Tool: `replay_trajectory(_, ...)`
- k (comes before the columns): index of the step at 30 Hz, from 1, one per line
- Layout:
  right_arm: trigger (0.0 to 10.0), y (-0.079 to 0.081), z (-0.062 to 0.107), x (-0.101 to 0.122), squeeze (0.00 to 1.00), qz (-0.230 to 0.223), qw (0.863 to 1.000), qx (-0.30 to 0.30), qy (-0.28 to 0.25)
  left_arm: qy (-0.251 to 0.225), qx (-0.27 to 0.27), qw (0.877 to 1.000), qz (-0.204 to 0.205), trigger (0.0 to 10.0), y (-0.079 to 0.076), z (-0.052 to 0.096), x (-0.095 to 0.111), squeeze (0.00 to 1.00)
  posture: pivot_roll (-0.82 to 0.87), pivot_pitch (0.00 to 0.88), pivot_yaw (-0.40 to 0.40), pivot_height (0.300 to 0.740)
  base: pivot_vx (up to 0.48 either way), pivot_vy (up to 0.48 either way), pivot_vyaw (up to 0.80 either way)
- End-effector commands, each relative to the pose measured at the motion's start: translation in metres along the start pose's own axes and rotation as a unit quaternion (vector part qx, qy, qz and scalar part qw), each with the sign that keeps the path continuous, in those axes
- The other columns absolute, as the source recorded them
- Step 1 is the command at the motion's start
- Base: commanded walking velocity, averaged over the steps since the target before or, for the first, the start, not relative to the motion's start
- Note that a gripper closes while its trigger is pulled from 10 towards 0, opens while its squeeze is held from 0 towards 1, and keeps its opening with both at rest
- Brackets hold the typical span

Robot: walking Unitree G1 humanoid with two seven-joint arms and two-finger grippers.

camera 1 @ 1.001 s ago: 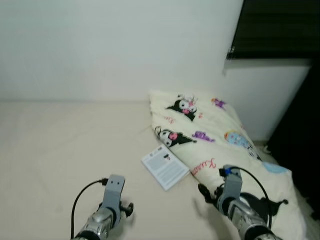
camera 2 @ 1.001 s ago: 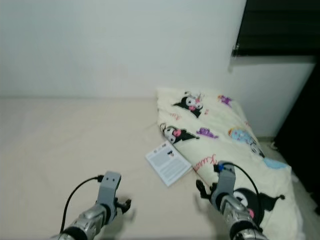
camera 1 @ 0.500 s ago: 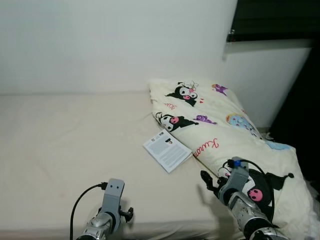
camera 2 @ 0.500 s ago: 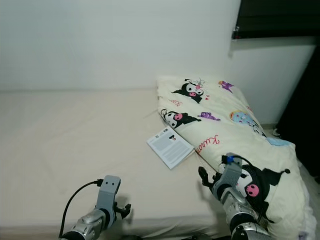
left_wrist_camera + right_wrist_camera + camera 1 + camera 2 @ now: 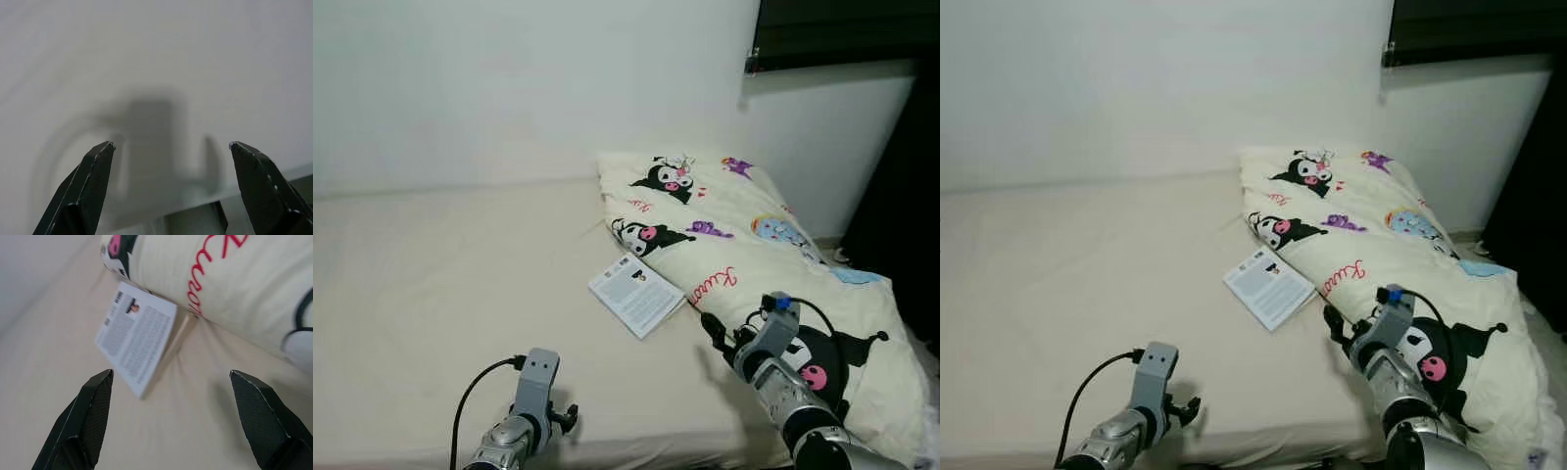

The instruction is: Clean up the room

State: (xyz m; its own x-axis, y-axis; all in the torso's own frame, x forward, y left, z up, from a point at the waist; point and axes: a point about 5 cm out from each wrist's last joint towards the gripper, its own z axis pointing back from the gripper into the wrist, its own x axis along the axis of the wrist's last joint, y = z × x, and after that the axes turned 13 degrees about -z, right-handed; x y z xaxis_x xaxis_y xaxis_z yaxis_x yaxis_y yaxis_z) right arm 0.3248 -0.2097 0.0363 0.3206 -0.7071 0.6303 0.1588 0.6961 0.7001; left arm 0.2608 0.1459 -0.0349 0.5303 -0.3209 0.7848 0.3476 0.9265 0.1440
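Right wrist view: right pincer (image 5: 168, 382) wide open, empty, near booklet (image 5: 137, 342) (print unreadable) beside quilt (image 5: 234, 279).

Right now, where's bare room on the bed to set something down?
The bed is bare from the wall across to the book, and along the near edge between the left gripper and right gripper, both open. It is crowded on the robot's right: the quilt covers that side, and the book lies against its edge.
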Motion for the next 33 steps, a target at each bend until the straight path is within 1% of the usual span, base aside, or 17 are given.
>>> replay_trajectory(1,10.0,0.004,-0.002,-0.002,0.00,-0.032,0.999,0.010,-0.001,-0.001,0.003,1.000,-0.006,10.0,0.008,0.006,-0.010,0.00,0.19,0.000,0.085,0.591,0.000,0.000,0.00)
replay_trajectory(4,10.0,0.008,-0.003,0.002,0.00,-0.050,0.998,0.017,-0.013,-0.013,0.004,1.000,-0.010,10.0,0.012,0.008,-0.011,0.00,0.21,0.000,0.093,0.586,0.000,0.000,0.00)
replay_trajectory(9,10.0,0.022,-0.010,0.018,0.00,-0.087,0.994,0.041,-0.045,-0.070,0.016,0.997,-0.016,10.0,0.032,0.025,-0.009,0.00,0.29,0.116,0.134,0.586,0.000,0.000,0.00)
replay_trajectory(11,10.0,0.024,-0.011,0.021,0.00,-0.091,0.994,0.044,-0.048,-0.077,0.017,0.997,-0.017,10.0,0.034,0.028,-0.008,0.00,0.29,0.116,0.134,0.586,0.000,0.000,0.00)
replay_trajectory(14,10.0,0.035,-0.015,0.034,0.00,-0.106,0.991,0.053,-0.067,-0.103,0.019,0.994,-0.037,10.0,0.040,0.042,0.001,0.00,0.34,0.175,0.153,0.586,0.000,0.000,0.00)
replay_trajectory(16,10.0,0.037,-0.016,0.036,0.00,-0.108,0.990,0.055,-0.070,-0.107,0.018,0.993,-0.041,10.0,0.041,0.045,0.002,0.00,0.34,0.175,0.153,0.586,0.000,0.000,0.00)
replay_trajectory(17,10.0,0.041,-0.017,0.041,0.00,-0.111,0.989,0.060,-0.076,-0.112,0.018,0.993,-0.045,10.0,0.041,0.051,0.004,0.00,0.36,0.224,0.170,0.586,0.000,0.000,0.00)
replay_trajectory(18,10.0,0.041,-0.017,0.041,0.00,-0.111,0.989,0.060,-0.076,-0.112,0.018,0.993,-0.045,10.0,0.041,0.051,0.004,0.00,0.36,0.224,0.170,0.586,0.000,0.000,0.00)
replay_trajectory(19,10.0,0.046,-0.018,0.046,0.00,-0.118,0.987,0.068,-0.084,-0.118,0.016,0.992,-0.049,10.0,0.042,0.059,0.006,0.00,0.38,0.250,0.180,0.586,0.000,0.000,0.00)
replay_trajectory(20,10.0,0.046,-0.018,0.046,0.00,-0.118,0.987,0.068,-0.084,-0.118,0.016,0.992,-0.049,10.0,0.042,0.059,0.006,0.00,0.38,0.250,0.180,0.586,0.000,0.000,0.00)
replay_trajectory(21,10.0,0.051,-0.020,0.051,0.00,-0.117,0.986,0.076,-0.089,-0.124,0.015,0.991,-0.052,10.0,0.042,0.068,0.008,0.00,0.40,0.280,0.191,0.586,0.000,0.000,0.00)
replay_trajectory(22,10.0,0.051,-0.020,0.051,0.00,-0.117,0.986,0.076,-0.089,-0.124,0.015,0.991,-0.052,10.0,0.042,0.068,0.008,0.00,0.40,0.280,0.191,0.586,0.000,0.000,0.00)
replay_trajectory(23,10.0,0.057,-0.021,0.054,0.00,-0.114,0.986,0.081,-0.090,-0.128,0.012,0.990,-0.055,10.0,0.041,0.078,0.010,0.00,0.40,0.306,0.201,0.586,0.000,0.000,0.00)
replay_trajectory(27,10.0,0.064,-0.024,0.051,0.00,-0.093,0.990,0.071,-0.076,-0.133,0.003,0.990,-0.056,10.0,0.036,0.095,0.015,0.00,0.42,0.345,0.205,0.586,0.000,0.000,0.00)
replay_trajectory(28,10.0,0.064,-0.024,0.051,0.00,-0.093,0.990,0.071,-0.076,-0.133,0.003,0.990,-0.056,10.0,0.036,0.095,0.015,0.00,0.42,0.345,0.205,0.586,0.000,0.000,0.00)
replay_trajectory(30,10.0,0.066,-0.026,0.045,0.00,-0.080,0.993,0.063,-0.062,-0.135,-0.003,0.990,-0.051,10.0,0.031,0.107,0.021,0.00,0.43,0.372,0.206,0.586,0.000,0.000,0.00)
replay_trajectory(33,10.0,0.069,-0.028,0.040,0.00,-0.069,0.994,0.064,-0.052,-0.133,-0.006,0.990,-0.049,10.0,0.028,0.110,0.023,0.00,0.43,0.381,0.206,0.586,0.000,0.000,0.00)
